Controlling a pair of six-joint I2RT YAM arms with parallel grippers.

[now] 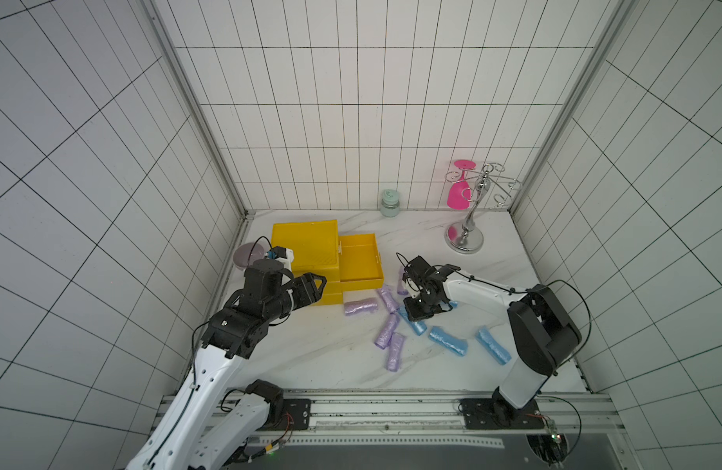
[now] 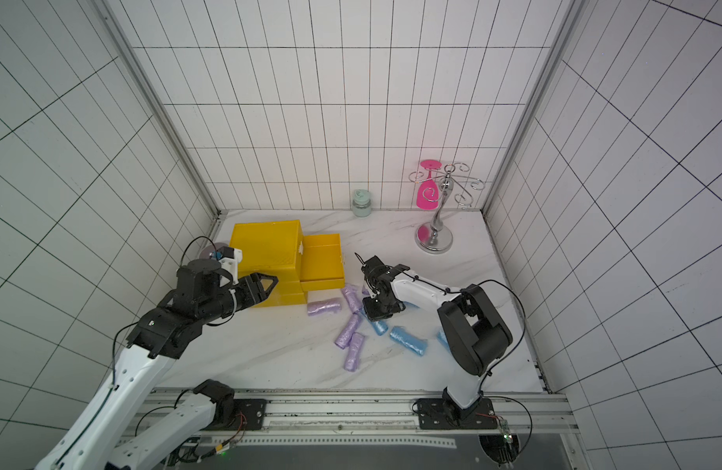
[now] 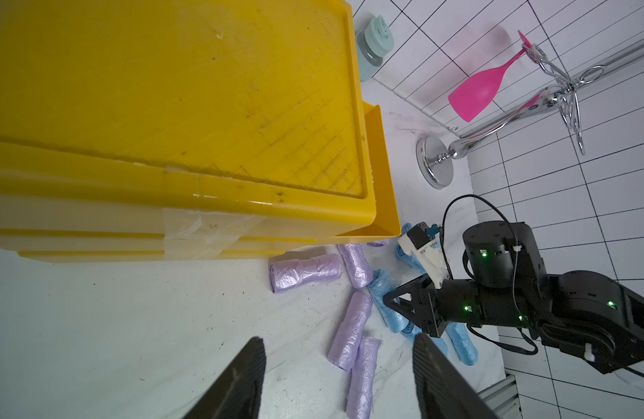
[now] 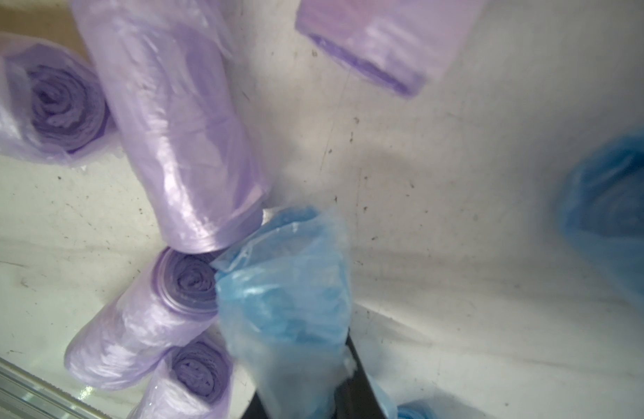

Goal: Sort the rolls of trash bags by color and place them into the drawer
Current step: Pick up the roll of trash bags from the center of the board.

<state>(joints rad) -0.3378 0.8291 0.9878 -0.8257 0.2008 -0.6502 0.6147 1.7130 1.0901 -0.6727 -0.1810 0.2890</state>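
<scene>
Fingers of the right gripper point(image 1: 415, 316) point down at the white marble-patterned table point(image 1: 310, 354) just right of centre in both top views. The right wrist view shows them clamped on one end of a light blue roll of crinkled thin plastic point(image 4: 284, 308). Whether that roll has left the surface cannot be told. Its free end touches a slanted lilac roll point(image 1: 388, 300) above it in the frame and a second lilac roll point(image 1: 386, 331) to the lower left. A third lilac roll point(image 1: 395, 352) lies alongside the second, and a fourth lilac roll point(image 1: 361, 306) lies crosswise further left. A fifth is mostly hidden behind the gripper. Two more light blue rolls point(image 1: 449, 341) lie apart toward the lower right, and another peeks out from under the right forearm. Left of the rolls stands a yellow plastic drawer cabinet point(image 1: 304, 244), with the fourth lilac roll just beside its foot. Its upper yellow drawer point(image 1: 359, 260) is pulled out toward the right of the frame, above the lilac rolls. The left gripper point(image 1: 322, 284) hangs at the cabinet's lower left corner, and in the left wrist view its black fingers point(image 3: 248, 377) stand apart around bare air. A lilac bowl point(image 1: 245, 254) sits at the table's left edge behind that wrist. At the back wall stands a mint-green lidded jar point(image 1: 390, 203). In the upper right a chrome stemware rack point(image 1: 467, 232) carries a pink glass point(image 1: 459, 193) hanging upside down.
</scene>
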